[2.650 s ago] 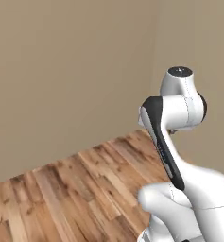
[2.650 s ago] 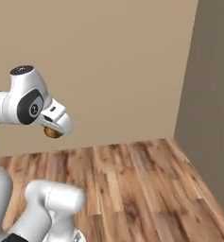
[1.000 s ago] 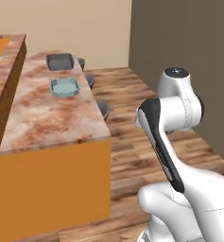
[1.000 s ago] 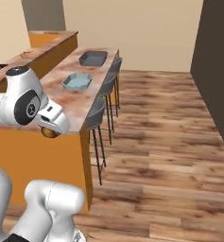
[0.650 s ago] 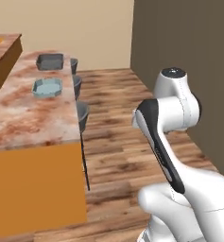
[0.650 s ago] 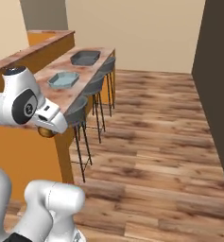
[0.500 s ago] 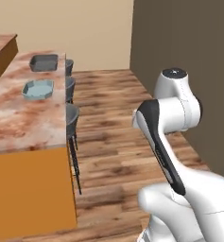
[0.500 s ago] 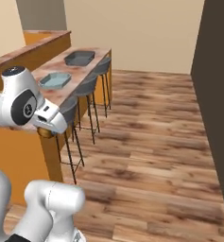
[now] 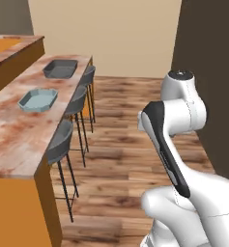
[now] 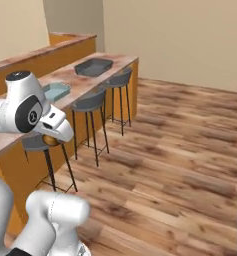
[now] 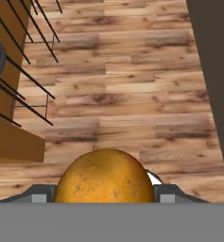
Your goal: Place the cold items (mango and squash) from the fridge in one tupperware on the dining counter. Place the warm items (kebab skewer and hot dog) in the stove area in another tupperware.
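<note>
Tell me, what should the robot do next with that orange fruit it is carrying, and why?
Probably keep rolling toward the dining counter until the pale blue tupperware is within reach. The gripper is closed around the mango, held low over the wood floor, and the tray sits well ahead on the counter, beside the stools, so lifting the arm now seems too early.

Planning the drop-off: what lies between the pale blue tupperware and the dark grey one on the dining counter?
Bare marbled countertop lies between pale blue tupperware and dark grey tupperware, in the left base view.
</note>
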Robot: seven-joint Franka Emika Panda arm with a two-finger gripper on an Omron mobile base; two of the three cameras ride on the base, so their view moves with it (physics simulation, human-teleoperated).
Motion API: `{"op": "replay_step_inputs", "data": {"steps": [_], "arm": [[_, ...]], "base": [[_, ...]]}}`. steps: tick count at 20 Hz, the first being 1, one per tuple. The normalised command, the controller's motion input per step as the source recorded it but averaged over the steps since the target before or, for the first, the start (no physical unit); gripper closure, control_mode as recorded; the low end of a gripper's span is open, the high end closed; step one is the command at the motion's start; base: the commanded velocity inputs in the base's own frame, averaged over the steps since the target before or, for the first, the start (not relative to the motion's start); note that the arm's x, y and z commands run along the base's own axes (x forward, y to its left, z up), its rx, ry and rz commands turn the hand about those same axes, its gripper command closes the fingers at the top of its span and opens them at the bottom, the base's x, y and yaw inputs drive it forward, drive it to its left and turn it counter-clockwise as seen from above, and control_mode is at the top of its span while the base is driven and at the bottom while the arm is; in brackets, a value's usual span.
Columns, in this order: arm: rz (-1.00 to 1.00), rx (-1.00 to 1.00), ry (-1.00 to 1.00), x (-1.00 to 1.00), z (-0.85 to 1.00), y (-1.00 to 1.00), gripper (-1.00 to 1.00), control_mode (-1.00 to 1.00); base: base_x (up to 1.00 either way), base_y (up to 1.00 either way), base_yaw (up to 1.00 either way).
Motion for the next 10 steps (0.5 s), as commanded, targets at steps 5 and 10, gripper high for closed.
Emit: {"op": "replay_step_inputs", "data": {"steps": [5, 10], "arm": [[0.0, 0.0, 0.0, 0.0, 0.0, 0.0, 1.0, 1.0], [0.0, 0.0, 0.0, 0.0, 0.0, 0.0, 1.0, 1.0]], "base": [[0.98, -0.91, 0.47], [0.96, -0.64, 0.56]]}}
